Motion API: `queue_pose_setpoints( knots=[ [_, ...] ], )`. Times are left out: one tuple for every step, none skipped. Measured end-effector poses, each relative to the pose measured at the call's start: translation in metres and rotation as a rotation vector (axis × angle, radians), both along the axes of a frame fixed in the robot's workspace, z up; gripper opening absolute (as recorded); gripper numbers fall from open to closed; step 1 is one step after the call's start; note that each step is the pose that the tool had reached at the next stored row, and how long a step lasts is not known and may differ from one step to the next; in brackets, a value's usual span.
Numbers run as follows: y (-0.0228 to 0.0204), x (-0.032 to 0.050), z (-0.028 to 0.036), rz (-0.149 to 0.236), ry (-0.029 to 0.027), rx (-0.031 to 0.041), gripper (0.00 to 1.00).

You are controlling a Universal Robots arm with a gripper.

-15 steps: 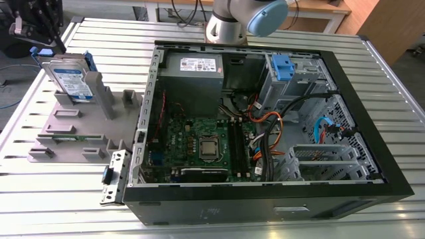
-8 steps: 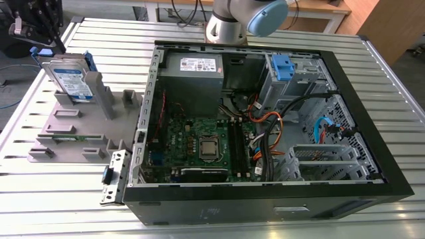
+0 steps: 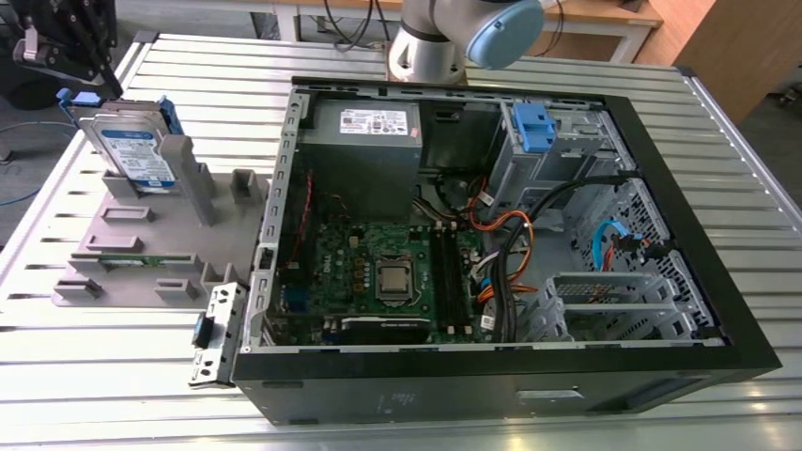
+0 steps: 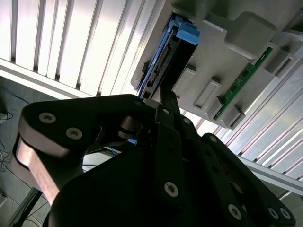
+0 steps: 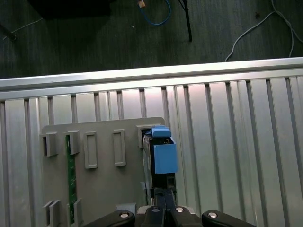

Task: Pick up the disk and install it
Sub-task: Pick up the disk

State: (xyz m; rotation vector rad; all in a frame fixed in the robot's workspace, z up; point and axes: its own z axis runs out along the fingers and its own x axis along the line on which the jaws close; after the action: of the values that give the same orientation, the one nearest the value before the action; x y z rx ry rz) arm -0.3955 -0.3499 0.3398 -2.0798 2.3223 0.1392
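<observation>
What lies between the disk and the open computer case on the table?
In the exterior view, the grey holder plate, in which the disk stands on edge, spans that stretch up to the computer case, with its posts and slots.

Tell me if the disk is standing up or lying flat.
Standing up: the disk sits on edge in a slot of the grey holder, its label face showing.
</observation>
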Motion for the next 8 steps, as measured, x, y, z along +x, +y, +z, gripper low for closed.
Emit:
queue_pose_setpoints(
  knots=[
    [0.0,0.0,0.0,0.0,-0.0001,0.0,0.11],
    [0.0,0.0,0.0001,0.0,0.0,0.0,0.11],
    [0.0,0.0,0.0001,0.0,0.0,0.0,0.11],
    [0.0,0.0,0.0002,0.0,0.0,0.0,0.11],
    [0.0,0.0,0.0002,0.0,0.0,0.0,0.11],
    [0.0,0.0,0.0003,0.0,0.0,0.0,0.11],
    [0.0,0.0,0.0003,0.0,0.0001,0.0,0.11],
    [0.0,0.0,0.0004,0.0,0.0,0.0,0.11]
  ],
)
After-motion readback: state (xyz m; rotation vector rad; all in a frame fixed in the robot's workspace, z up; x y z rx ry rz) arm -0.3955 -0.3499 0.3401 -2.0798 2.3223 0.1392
